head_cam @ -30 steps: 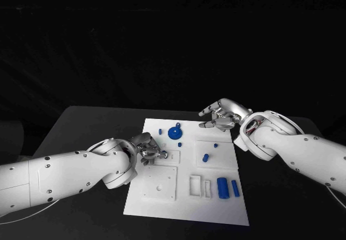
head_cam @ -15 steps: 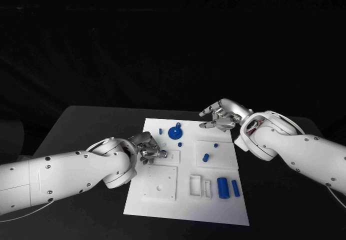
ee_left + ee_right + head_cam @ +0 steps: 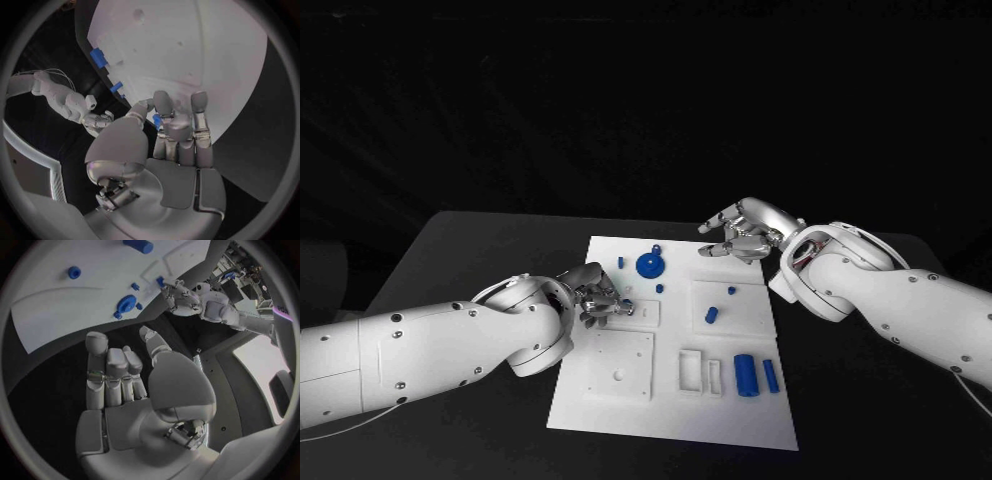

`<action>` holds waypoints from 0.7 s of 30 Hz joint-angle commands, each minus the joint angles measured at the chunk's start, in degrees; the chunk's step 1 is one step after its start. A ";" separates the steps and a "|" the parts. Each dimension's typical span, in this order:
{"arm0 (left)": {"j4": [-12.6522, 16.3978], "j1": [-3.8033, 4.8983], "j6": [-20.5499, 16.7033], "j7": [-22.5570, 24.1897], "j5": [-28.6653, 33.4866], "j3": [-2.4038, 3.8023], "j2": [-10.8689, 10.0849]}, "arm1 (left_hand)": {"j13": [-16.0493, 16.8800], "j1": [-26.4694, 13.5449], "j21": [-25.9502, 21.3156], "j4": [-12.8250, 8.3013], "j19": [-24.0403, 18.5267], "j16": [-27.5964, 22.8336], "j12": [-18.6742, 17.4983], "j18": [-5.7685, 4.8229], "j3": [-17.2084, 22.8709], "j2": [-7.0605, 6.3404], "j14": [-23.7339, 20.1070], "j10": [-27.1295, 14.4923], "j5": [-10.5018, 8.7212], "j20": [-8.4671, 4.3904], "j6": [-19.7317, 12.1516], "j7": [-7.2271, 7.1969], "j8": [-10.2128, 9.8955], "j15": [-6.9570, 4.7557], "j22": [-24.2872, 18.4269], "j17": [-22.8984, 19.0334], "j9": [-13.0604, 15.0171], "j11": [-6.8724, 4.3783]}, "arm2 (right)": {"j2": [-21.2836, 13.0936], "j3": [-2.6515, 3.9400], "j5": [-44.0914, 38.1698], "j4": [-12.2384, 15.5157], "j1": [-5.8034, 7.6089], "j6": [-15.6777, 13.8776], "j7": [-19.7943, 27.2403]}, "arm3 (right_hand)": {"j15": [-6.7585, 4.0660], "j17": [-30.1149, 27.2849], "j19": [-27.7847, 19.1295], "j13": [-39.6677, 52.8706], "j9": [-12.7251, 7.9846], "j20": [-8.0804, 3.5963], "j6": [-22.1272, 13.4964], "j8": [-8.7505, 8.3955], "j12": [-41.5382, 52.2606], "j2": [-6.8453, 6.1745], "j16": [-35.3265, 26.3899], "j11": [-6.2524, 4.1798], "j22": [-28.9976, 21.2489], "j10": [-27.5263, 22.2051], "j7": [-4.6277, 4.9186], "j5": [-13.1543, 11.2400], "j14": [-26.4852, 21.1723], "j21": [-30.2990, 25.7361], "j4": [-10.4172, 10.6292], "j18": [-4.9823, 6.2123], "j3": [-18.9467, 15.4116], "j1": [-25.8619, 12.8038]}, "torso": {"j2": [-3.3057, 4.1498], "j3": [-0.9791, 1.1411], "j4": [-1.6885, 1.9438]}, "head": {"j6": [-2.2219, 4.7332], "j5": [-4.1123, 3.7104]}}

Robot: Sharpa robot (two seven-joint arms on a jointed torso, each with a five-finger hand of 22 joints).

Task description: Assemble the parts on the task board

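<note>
The white task board (image 3: pixel 733 410) lies mid-table. My left hand (image 3: pixel 596 297) hovers over its left edge and pinches a small blue part (image 3: pixel 156 119) between thumb and fingers. Just beyond the board's far right corner hangs my right hand (image 3: pixel 744 232), fingers loosely bent and apart, holding nothing. On the board sit a round blue disc (image 3: pixel 651 266), a short blue cylinder (image 3: pixel 711 315), small blue pegs (image 3: pixel 659 289), and a thick blue cylinder (image 3: pixel 746 375) beside a thinner blue bar (image 3: pixel 770 375). The right wrist view shows the disc (image 3: pixel 127 303) and my left hand (image 3: pixel 181 297).
A raised white square plate (image 3: pixel 617 367) and narrow white slots (image 3: pixel 692 370) occupy the board's near half. Black table (image 3: pixel 473 260) surrounds the board on all sides. My right forearm (image 3: pixel 877 290) reaches in from the right toward the board's far right corner.
</note>
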 commanded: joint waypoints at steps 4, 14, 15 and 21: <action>-0.32 -0.44 3.82 -2.56 -0.22 -0.44 0.13 | 0.32 -0.32 0.25 -5.89 -0.11 0.38 0.43 -0.61 5.30 0.27 0.06 1.43 -0.26 0.27 9.42 -5.40 0.12 -0.32 1.09 0.42 0.17 -1.69 | -0.02 0.02 -0.50 -0.02 -0.12 0.80 0.11 | -0.09 0.05 2.08 0.02 -0.08 -0.11 0.43 0.10 0.23 0.13 -0.25 -0.40 3.42 0.04 -0.10 0.18 0.29 0.21 0.16 0.15 0.09 -0.55 | 0.02 0.01 0.00 | -0.07 -0.04; -0.35 -0.44 6.02 -2.83 -0.04 -0.44 0.29 | 1.32 -0.23 0.41 -5.57 -0.25 0.83 0.77 -0.50 4.75 0.67 0.03 1.39 -1.59 0.48 9.69 -5.50 0.10 -0.21 1.07 1.04 0.54 -1.69 | -0.01 0.02 -0.49 -0.06 -0.26 0.84 0.10 | -0.10 0.06 2.09 0.01 -0.09 -0.12 0.44 0.10 0.22 0.13 -0.25 -0.39 3.42 0.03 -0.10 0.20 0.29 0.21 0.26 0.14 0.10 -0.61 | 0.00 0.02 0.00 | -0.14 -0.01; -0.35 -0.44 6.19 -2.84 -0.02 -0.44 0.31 | 1.38 -0.21 0.42 -5.55 -0.26 0.83 0.78 -0.49 4.72 0.67 0.03 1.39 -1.72 0.49 9.66 -5.49 0.08 -0.21 1.07 1.05 0.55 -1.69 | 0.00 0.02 -0.49 -0.07 -0.28 0.85 0.10 | -0.10 0.06 2.09 0.01 -0.09 -0.12 0.44 0.10 0.22 0.13 -0.25 -0.39 3.42 0.03 -0.10 0.20 0.29 0.21 0.26 0.14 0.10 -0.61 | 0.00 0.02 -0.02 | -0.12 -0.01; -0.34 -0.44 7.11 -2.80 0.14 -0.44 0.40 | 1.67 -0.20 0.42 -5.43 -0.30 0.94 0.92 -0.48 4.62 0.78 0.07 1.40 -2.01 0.54 9.82 -5.54 0.12 -0.18 1.05 1.25 0.64 -1.69 | 0.03 0.02 -0.49 -0.13 -0.42 0.88 0.12 | -0.10 0.06 2.09 0.01 -0.09 -0.12 0.44 0.10 0.22 0.13 -0.25 -0.39 3.42 0.03 -0.10 0.20 0.29 0.21 0.26 0.14 0.10 -0.61 | 0.02 0.00 -0.03 | -0.24 0.00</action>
